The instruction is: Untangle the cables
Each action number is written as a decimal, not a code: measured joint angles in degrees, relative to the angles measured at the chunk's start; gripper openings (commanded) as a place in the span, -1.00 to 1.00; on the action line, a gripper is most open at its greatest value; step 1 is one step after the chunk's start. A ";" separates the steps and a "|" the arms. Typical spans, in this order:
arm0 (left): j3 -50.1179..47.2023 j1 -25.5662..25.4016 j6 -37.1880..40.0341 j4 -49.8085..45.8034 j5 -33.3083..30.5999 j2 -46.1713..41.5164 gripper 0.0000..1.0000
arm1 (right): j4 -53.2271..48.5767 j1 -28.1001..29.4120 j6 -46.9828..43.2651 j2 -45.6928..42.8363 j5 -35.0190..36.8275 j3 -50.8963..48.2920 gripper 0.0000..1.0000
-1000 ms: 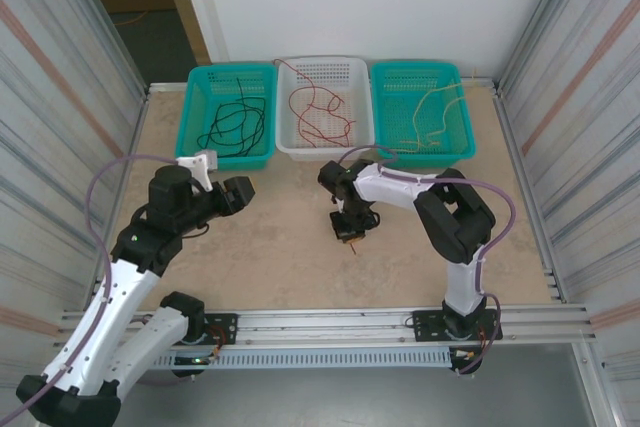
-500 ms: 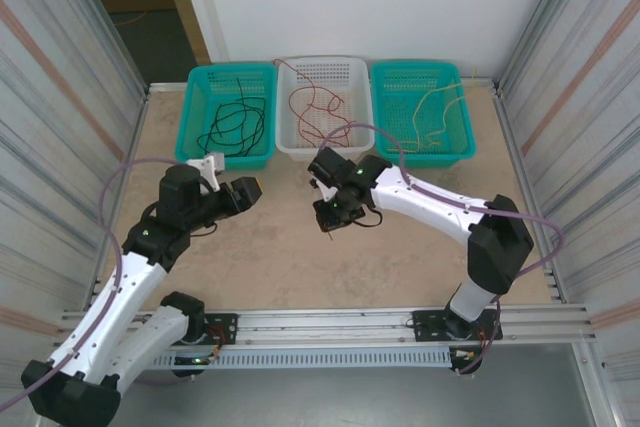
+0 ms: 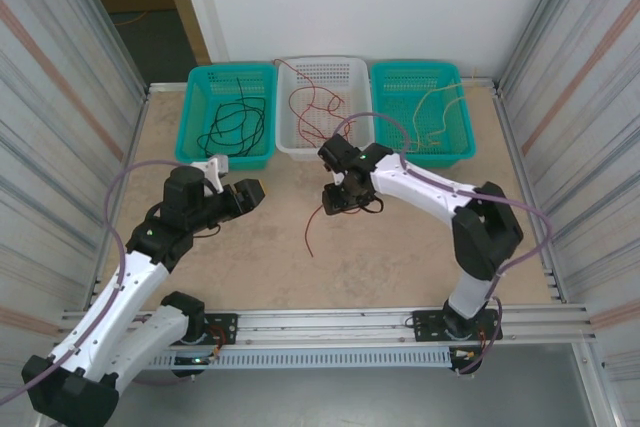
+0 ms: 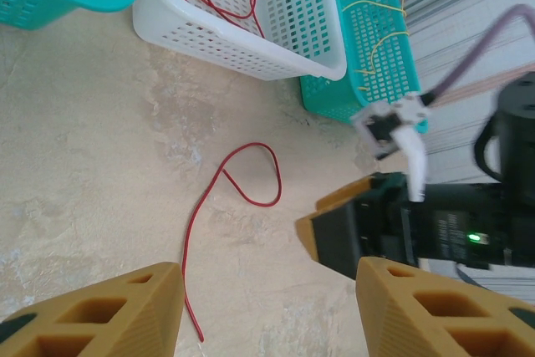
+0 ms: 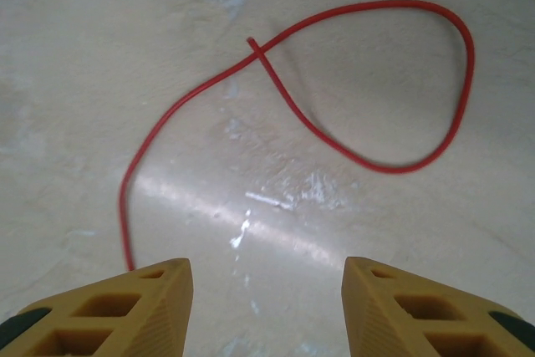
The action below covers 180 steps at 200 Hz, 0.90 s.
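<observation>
A single red cable (image 3: 310, 232) lies loose on the table with a loop at one end, and in the right wrist view this red cable (image 5: 255, 50) crosses itself once. My right gripper (image 3: 340, 199) hovers open just above the loop, nothing between its fingers (image 5: 125, 311). My left gripper (image 3: 250, 192) is open to the left of the cable, and its wrist view shows the red cable (image 4: 186, 244) ahead of its fingers (image 4: 100, 315). More red cables (image 3: 318, 112) lie in the white basket, black cables (image 3: 230, 122) in the left teal basket, pale yellow cables (image 3: 430, 112) in the right teal basket.
Three baskets stand in a row at the back: left teal basket (image 3: 195, 82), white basket (image 3: 352, 72), right teal basket (image 3: 462, 87). Corrugated metal walls close both sides. Lilac cables run along both arms.
The right gripper swung left then back up toward the baskets and let go of the red cable, which now lies on the table. The left gripper edged slightly right.
</observation>
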 measured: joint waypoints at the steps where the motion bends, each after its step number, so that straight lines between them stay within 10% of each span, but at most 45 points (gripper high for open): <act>1: 0.00 0.00 0.00 0.00 0.00 0.00 0.14 | 0.04 0.00 -0.31 0.42 0.00 0.07 -0.08; 83: 0.00 0.00 0.04 -0.79 -0.02 -0.98 0.14 | 2.45 -2.82 -6.43 16.87 -0.35 9.94 -0.24; 107: 0.00 0.00 0.04 -1.29 -0.04 -1.18 0.14 | 2.40 -2.80 -7.52 18.69 -0.20 10.23 -0.58; 144: 0.00 0.00 0.09 -1.70 0.00 -1.40 0.16 | 2.19 -2.08 -8.13 18.53 0.87 10.23 -1.00; 180: 0.09 0.00 0.68 -0.74 1.14 -1.38 0.21 | 1.09 -1.79 -7.13 9.38 -2.67 10.16 -1.00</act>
